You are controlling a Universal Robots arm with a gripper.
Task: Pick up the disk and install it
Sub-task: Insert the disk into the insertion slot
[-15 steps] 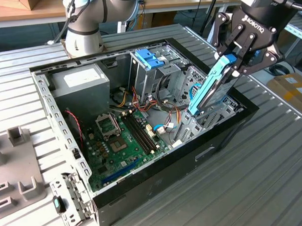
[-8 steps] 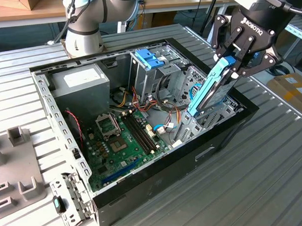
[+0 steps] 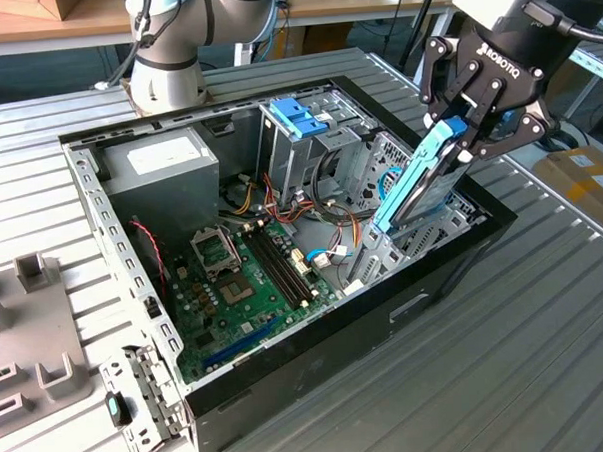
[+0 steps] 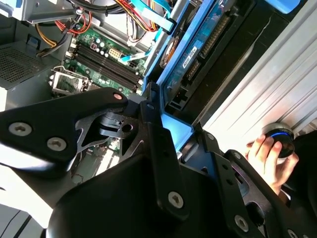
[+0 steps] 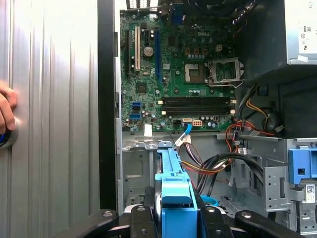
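Observation:
The disk [image 3: 420, 186], a silver drive in a blue plastic carrier frame, is held tilted over the open computer case's [image 3: 424, 291] end at the exterior view's right. Its lower end reaches into the metal drive bay [image 3: 383, 247] there. My gripper [image 3: 456, 139] is shut on the carrier's upper end, with black fingers on both sides. In the first wrist view the blue carrier [image 5: 176, 198] runs between the fingers [image 5: 143, 218]. In the second wrist view the disk's label side [image 4: 198, 44] slants along the case wall.
Inside the case lie a green motherboard [image 3: 244, 279], a grey power supply box [image 3: 164, 162], a metal cage with a blue handle [image 3: 299, 116] and loose cables [image 3: 327, 230]. A person's hand [image 4: 270, 153] rests on a round device on the ribbed table. Grey fixtures [image 3: 36, 328] stand at the exterior view's left.

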